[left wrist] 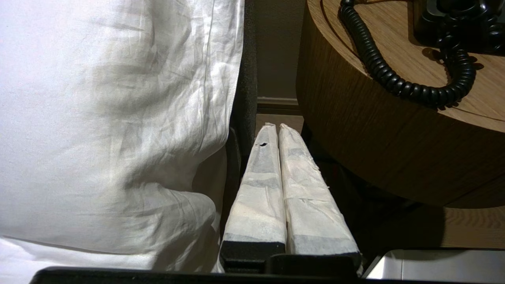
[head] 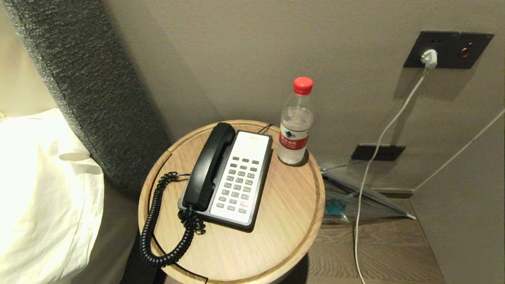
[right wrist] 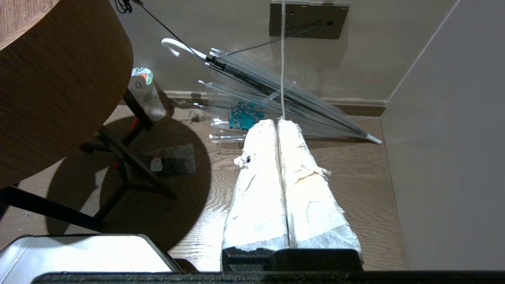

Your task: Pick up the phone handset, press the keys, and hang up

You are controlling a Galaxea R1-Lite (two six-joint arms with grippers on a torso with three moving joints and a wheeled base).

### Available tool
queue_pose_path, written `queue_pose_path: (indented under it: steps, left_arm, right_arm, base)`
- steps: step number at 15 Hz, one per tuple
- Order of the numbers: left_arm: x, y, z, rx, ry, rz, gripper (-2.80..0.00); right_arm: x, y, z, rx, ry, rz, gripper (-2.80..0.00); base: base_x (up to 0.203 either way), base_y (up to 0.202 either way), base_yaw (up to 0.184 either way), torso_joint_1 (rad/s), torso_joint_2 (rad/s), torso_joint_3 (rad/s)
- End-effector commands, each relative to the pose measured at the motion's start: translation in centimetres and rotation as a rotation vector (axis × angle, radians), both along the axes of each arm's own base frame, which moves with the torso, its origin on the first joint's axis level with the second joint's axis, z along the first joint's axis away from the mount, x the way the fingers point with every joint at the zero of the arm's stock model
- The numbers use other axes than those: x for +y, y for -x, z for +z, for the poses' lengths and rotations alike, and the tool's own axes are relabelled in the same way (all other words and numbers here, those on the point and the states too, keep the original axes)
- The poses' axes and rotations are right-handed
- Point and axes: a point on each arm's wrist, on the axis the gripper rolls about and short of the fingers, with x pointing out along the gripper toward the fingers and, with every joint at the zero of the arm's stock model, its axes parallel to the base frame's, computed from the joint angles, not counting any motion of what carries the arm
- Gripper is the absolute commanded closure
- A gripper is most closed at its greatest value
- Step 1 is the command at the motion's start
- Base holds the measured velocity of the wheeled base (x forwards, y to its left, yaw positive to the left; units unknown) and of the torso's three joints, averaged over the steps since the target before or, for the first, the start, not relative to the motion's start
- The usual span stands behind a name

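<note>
The black phone handset (head: 209, 165) lies in its cradle on the left side of the black-and-white phone base (head: 238, 179). Grey keys (head: 238, 183) fill the base's white face. A black coiled cord (head: 156, 221) loops from the handset's near end over the round wooden table (head: 276, 221). Neither arm shows in the head view. My left gripper (left wrist: 276, 128) is shut and empty, low between the bed linen and the table's side, below the coiled cord (left wrist: 394, 79). My right gripper (right wrist: 277, 122) is shut and empty, above the wooden floor beside the table (right wrist: 59, 79).
A water bottle (head: 296, 122) with a red cap stands on the table to the right of the phone, beside its far end. White bedding (head: 43, 197) and a grey headboard (head: 90, 86) lie to the left. A clear umbrella (right wrist: 276, 94) and a white cable (head: 375, 157) lie by the wall on the right.
</note>
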Motion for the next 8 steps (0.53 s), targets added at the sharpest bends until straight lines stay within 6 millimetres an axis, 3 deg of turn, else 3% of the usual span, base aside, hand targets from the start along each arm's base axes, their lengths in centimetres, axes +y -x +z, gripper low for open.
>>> queue_pose_path:
  steps: [1, 5, 8]
  left_arm:
    - [0.00, 0.02, -0.01, -0.002, 0.003, -0.001, 0.00]
    - [-0.01, 0.00, -0.02, 0.001, -0.004, -0.001, 0.00]
    - [0.00, 0.00, -0.01, 0.001, -0.003, -0.002, 0.00]
  right_arm:
    - [0.00, -0.02, -0.01, 0.003, 0.001, 0.000, 0.00]
    - [0.00, -0.01, 0.03, 0.001, 0.001, -0.001, 0.00]
    - [0.00, -0.01, 0.00, 0.002, 0.001, -0.001, 0.00]
  base:
    - [0.000, 0.000, 0.000, 0.000, 0.00, 0.000]
    - [0.000, 0.000, 0.000, 0.000, 0.00, 0.000]
    - [0.000, 0.000, 0.000, 0.001, 0.00, 0.112]
